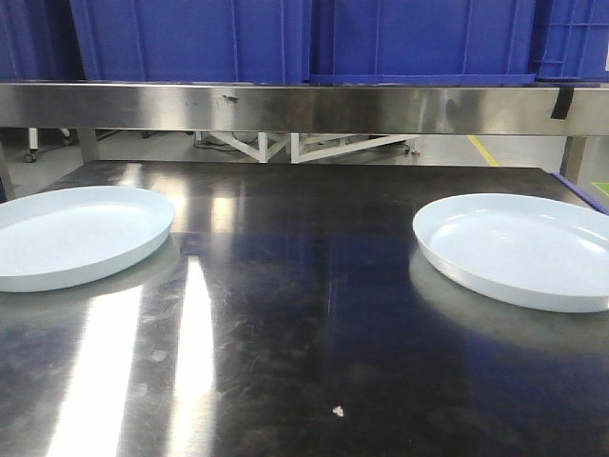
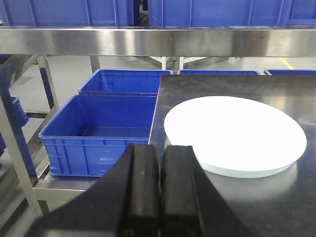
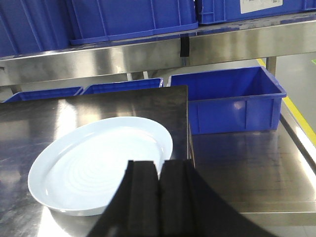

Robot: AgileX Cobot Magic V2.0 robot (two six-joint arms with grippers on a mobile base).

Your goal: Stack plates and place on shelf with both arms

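Two pale bluish-white plates lie apart on the dark steel table (image 1: 304,314). One plate (image 1: 76,233) is at the left edge, the other plate (image 1: 519,249) at the right. The steel shelf (image 1: 285,107) runs across the back above them. In the left wrist view my left gripper (image 2: 161,148) is shut and empty, hovering at the table's left edge just short of the left plate (image 2: 234,133). In the right wrist view my right gripper (image 3: 160,165) is shut and empty, near the rim of the right plate (image 3: 98,163). Neither gripper shows in the front view.
Blue bins (image 1: 190,38) fill the shelf top. Open blue crates (image 2: 98,128) sit low beside the table's left edge, and another blue crate (image 3: 232,98) stands on a lower steel surface to its right. A strip of black tape (image 1: 561,100) hangs on the shelf edge.
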